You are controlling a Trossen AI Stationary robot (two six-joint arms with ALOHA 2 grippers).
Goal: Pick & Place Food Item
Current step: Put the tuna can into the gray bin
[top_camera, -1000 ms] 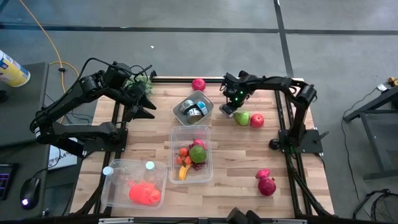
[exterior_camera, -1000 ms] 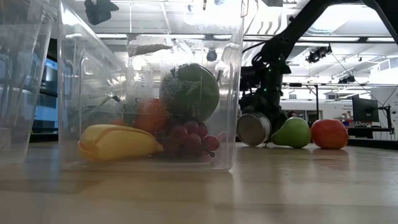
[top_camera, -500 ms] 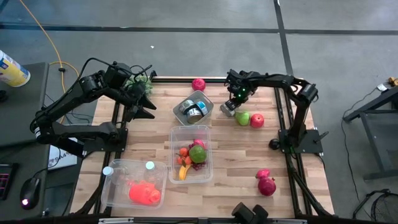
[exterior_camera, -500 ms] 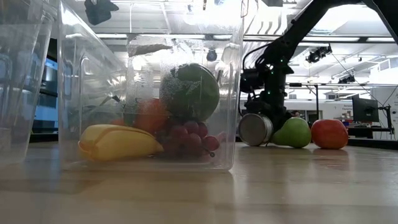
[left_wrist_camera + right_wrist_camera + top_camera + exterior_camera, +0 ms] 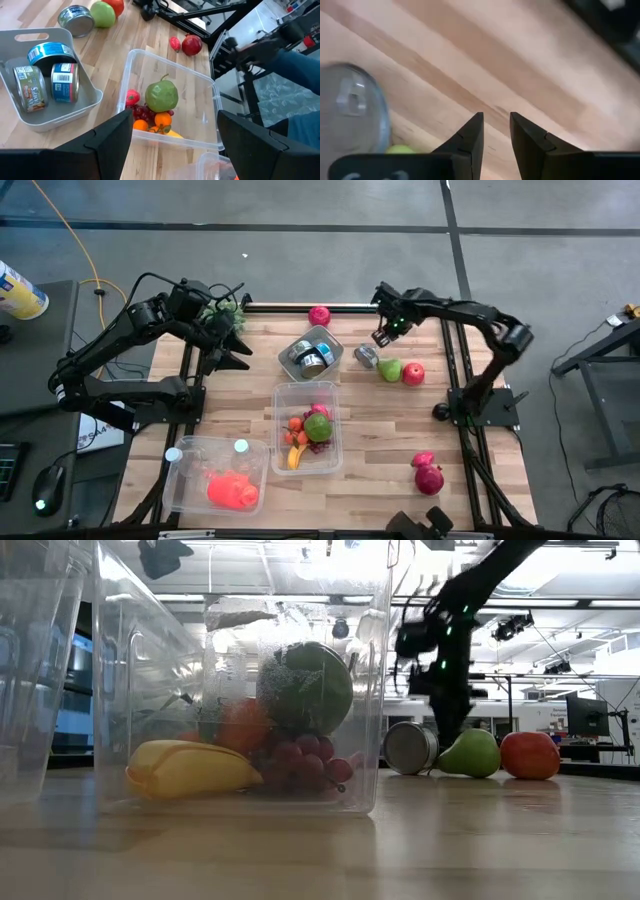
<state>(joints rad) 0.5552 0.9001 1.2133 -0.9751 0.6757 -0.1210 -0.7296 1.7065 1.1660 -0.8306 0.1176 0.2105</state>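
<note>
A silver tin can (image 5: 366, 356) lies on its side on the wooden table, against a green pear (image 5: 389, 369) with a red apple (image 5: 412, 374) beside it. My right gripper (image 5: 384, 337) hangs above and just beyond the can, pointing steeply down. Its fingers (image 5: 472, 131) stand a narrow gap apart with only bare table between them, and the can (image 5: 350, 110) is off to one side. My left gripper (image 5: 236, 346) waits open and raised at the table's far left, looking over the grey tray (image 5: 30, 36) and the clear bin (image 5: 202, 80) of fruit.
A grey tray (image 5: 335, 348) of cans sits at the far middle, and a clear bin (image 5: 336, 442) with fruit stands just nearer. A second clear bin (image 5: 182, 480) holds a red item at the near left. A pomegranate (image 5: 428, 479) lies near right, and a pink fruit (image 5: 319, 315) sits at the far edge.
My right gripper has risen from beside the can and drawn back toward the table's far edge, tipping to point more steeply down. The can, pear and apple stay where they lay.
</note>
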